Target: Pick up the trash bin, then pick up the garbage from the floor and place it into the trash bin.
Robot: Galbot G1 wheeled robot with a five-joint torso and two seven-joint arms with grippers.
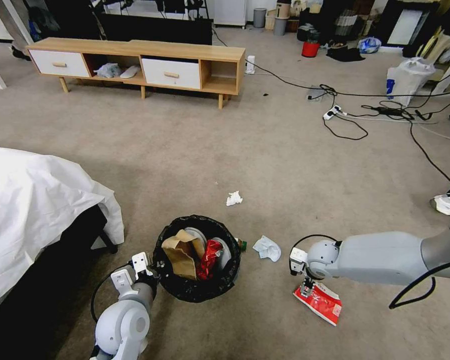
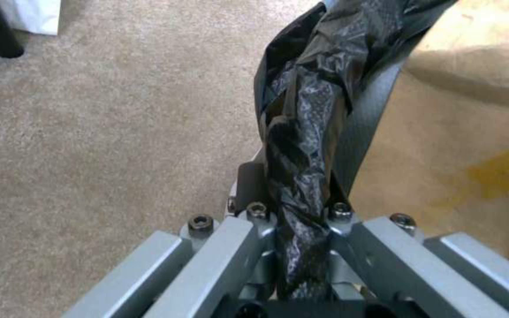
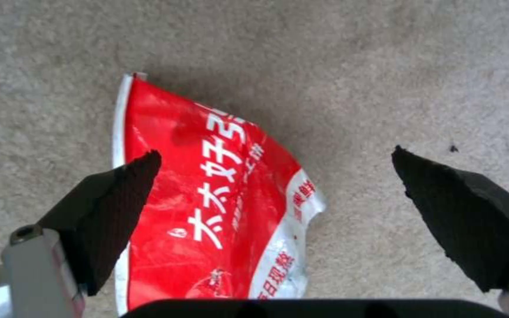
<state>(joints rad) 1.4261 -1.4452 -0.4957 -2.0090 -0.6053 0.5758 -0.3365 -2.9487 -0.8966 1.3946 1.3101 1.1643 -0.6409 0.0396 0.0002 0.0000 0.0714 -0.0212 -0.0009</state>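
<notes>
glossy red-and-white plastic wrapper (image 3: pixel 219 207) on matt short-pile carpet (image 3: pixel 384 66); crinkly shiny black bag (image 2: pixel 307 132), metal left claw (image 2: pixel 301 247).

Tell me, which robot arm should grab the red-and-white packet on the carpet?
Probably the right. The right gripper hangs open just above the red-and-white packet, one finger on each side. The left gripper is busy, shut on the trash bin's black bag rim.
</notes>
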